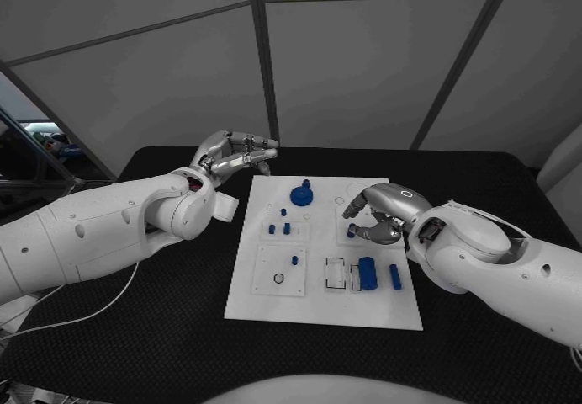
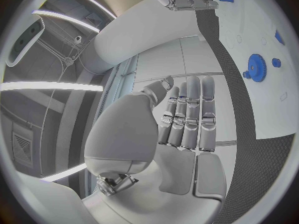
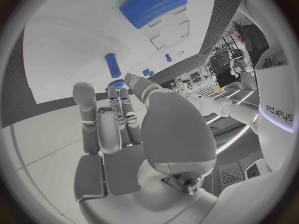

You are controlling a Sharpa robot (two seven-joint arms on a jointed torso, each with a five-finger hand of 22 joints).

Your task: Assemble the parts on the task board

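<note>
hovering over the flat white plastic task board (image 1: pixel 318 305), the silver right hand (image 1: pixel 373 220) grasps nothing; left hand (image 1: pixel 230 156) released beside the board; hasty descent could scatter the small blue cylindrical parts (image 1: pixel 367 272).

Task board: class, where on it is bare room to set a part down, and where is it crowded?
Free: the task board's near strip, below the blue cylinder, and its far right corner. Crowded: the middle, around the blue gear and under the right hand.
</note>
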